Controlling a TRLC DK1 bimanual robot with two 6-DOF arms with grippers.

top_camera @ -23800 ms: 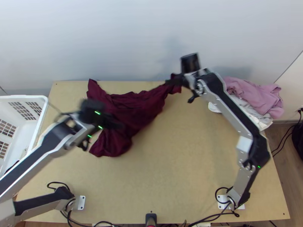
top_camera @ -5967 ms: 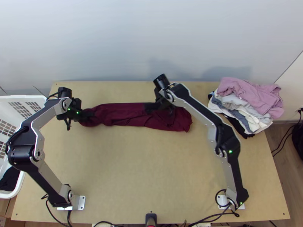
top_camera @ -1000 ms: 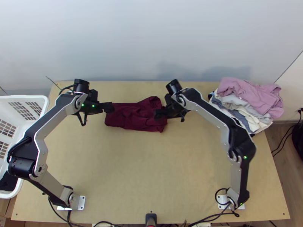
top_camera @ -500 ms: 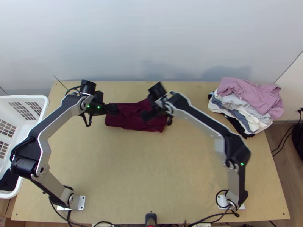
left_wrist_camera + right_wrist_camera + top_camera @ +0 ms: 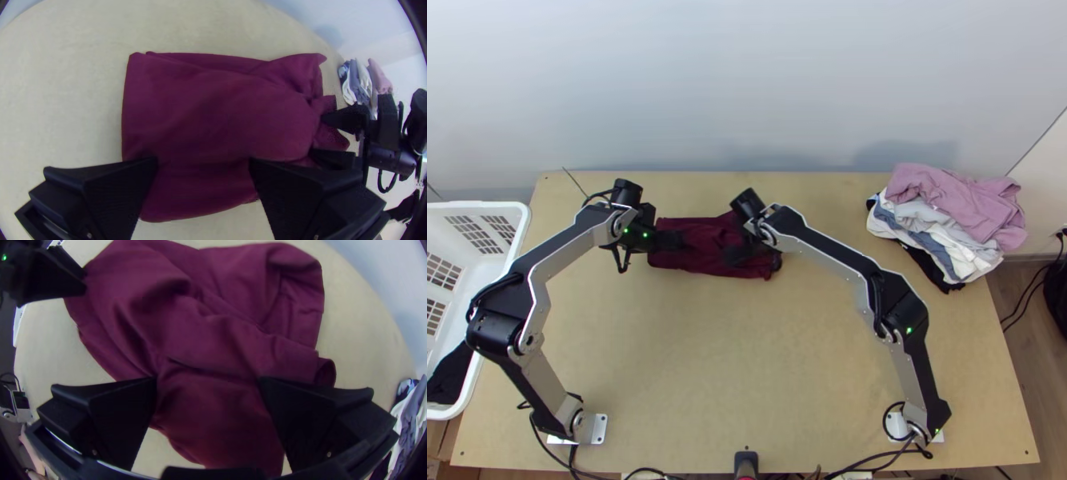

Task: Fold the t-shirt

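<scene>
Two grippers hang over the maroon t-shirt (image 5: 705,242), which lies on the wooden table (image 5: 707,360) toward the far edge, left of the middle, as a short, oblong packet. The left gripper (image 5: 203,162) is open, its fingers spread wide over the packet toward the laundry basket (image 5: 477,206); the right gripper (image 5: 207,382) is open too, at the rumpled side nearer the pile of clothes (image 5: 963,210). Whether any fingertip presses the cloth is hard to say, since the arms cover much of it from above.

Most of the folding looks done; the step in hand seems to be tidying the packet, or closing one last fold. The squarer end (image 5: 137,104) is the better anchor, so the left gripper should press lightly there while the right works the loose side. That side needs the care: a corner flap (image 5: 300,298) juts out and a small rolled edge (image 5: 327,373) curls beside it. The right gripper would do well to take all the layers together, low and flat — a shallow pinch may pull out only the top one. Any tuck should go inward slowly, close to the table, with a gentle release; a quick lift could spread the layers or drag the whole packet askew.
</scene>
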